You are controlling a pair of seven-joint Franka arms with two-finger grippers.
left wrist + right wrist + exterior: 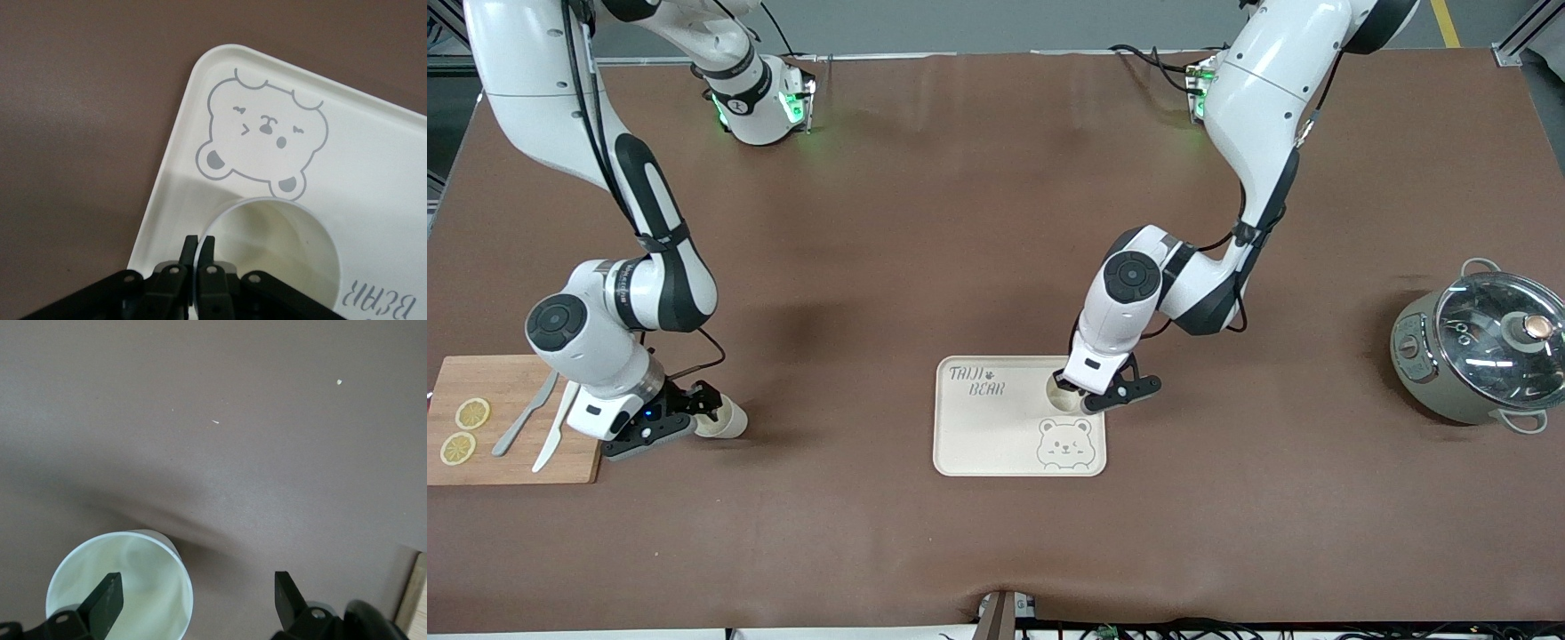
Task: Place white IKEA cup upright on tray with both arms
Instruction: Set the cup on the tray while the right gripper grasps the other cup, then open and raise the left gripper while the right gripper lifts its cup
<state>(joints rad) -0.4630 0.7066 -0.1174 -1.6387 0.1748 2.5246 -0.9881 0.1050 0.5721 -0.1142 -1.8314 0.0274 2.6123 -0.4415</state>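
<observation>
The cream tray [996, 436] with the bear drawing lies mid-table. A white cup [1064, 397] stands upright on it, beside the bear face. My left gripper [1085, 404] is shut on this cup's rim; in the left wrist view the fingertips [189, 248] pinch the wall of the cup [280, 257] over the tray [373, 153]. A second white cup [727, 423] sits on the table beside the cutting board. My right gripper [704, 414] is open at it. In the right wrist view one finger [107, 600] is over the cup's [143, 577] opening and the other is outside its wall.
A wooden cutting board [516, 462] with two lemon slices [464, 430] and two knives lies at the right arm's end. A grey pot with a glass lid [1476, 351] stands at the left arm's end.
</observation>
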